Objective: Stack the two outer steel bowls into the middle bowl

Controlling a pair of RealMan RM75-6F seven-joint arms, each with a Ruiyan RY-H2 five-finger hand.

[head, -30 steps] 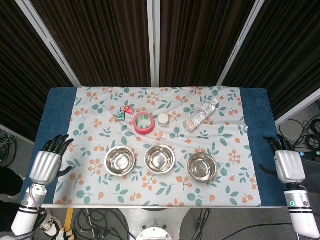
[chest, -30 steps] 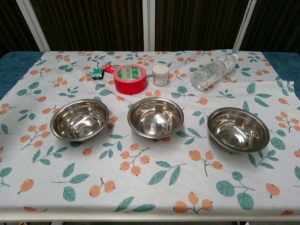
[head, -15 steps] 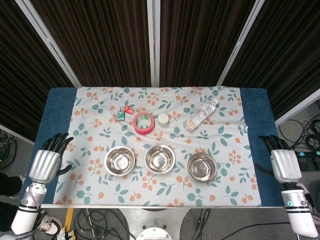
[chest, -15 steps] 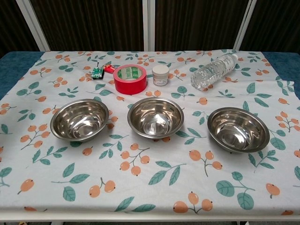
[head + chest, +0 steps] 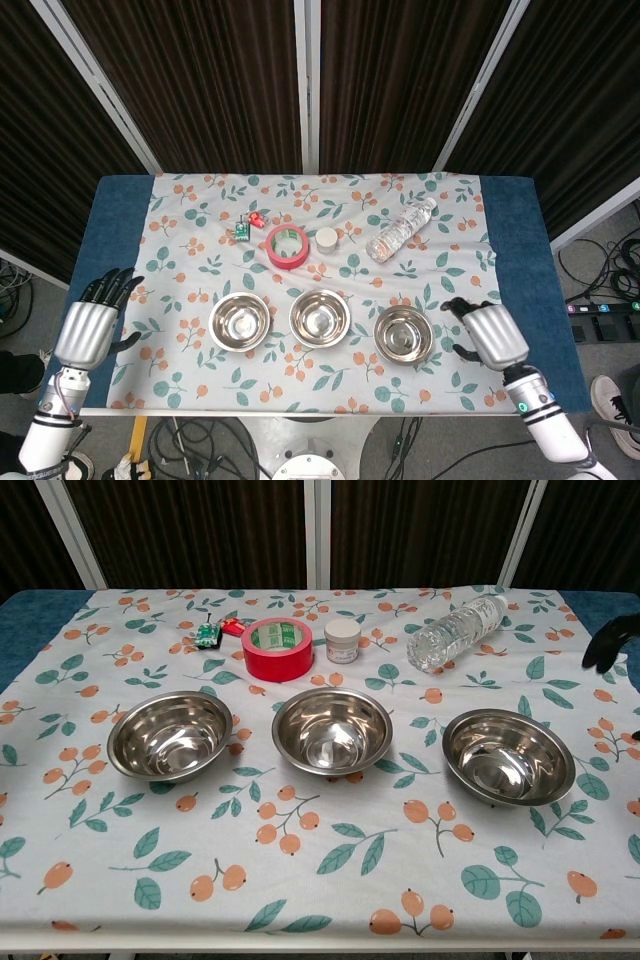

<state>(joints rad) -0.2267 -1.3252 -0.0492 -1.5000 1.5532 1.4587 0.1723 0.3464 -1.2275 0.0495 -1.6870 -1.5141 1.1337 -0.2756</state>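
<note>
right hand [image 5: 492, 334] empty, fingers apart | right bowl [image 5: 403, 333] just beside it, untouched

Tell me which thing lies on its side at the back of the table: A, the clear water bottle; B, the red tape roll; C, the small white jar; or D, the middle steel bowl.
A: the clear water bottle lies on its side on the floral cloth, cap pointing toward the back right.

Right hand [image 5: 612, 640] cut off by chest view's right edge, small green and red items [image 5: 249, 226] unidentifiable.
</note>
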